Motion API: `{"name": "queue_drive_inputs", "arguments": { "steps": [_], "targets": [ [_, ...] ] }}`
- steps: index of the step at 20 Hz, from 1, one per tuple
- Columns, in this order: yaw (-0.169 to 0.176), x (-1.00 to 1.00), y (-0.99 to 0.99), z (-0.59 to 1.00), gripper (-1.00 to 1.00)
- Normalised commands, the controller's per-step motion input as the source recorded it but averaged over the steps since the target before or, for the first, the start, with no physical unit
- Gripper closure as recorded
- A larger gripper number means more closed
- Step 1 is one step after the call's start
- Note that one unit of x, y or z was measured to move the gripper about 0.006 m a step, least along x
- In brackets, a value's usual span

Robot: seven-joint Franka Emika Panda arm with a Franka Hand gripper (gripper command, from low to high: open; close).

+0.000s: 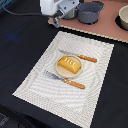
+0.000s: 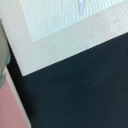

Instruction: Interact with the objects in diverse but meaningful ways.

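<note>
A yellow-orange ridged bread-like block [image 1: 69, 64] lies on a small pale plate [image 1: 59, 73] in the middle of a cream placemat [image 1: 40, 85]. My gripper [image 1: 56, 20] hangs above the far corner of the placemat, well behind the bread and touching nothing that I can see. Its fingers are small and blurred in the exterior view, so their gap is unclear. The wrist view shows no fingers, though it shows a corner of the placemat [image 2: 60, 30] on the dark table [image 2: 80, 90].
An orange-handled fork [image 1: 65, 80] and knife [image 1: 80, 56] flank the plate. A grey pot [image 1: 90, 12] and a pale bowl [image 1: 123, 17] stand on a pink board [image 1: 102, 27] at the back. The pink board's edge [image 2: 10, 107] also shows in the wrist view.
</note>
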Motion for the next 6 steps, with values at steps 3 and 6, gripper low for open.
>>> {"name": "queue_drive_inputs", "arguments": {
  "steps": [3,6],
  "targets": [
    [0.0,0.0,0.0,0.0,-1.0],
    [0.0,0.0,0.0,0.0,-1.0]
  ]
}}
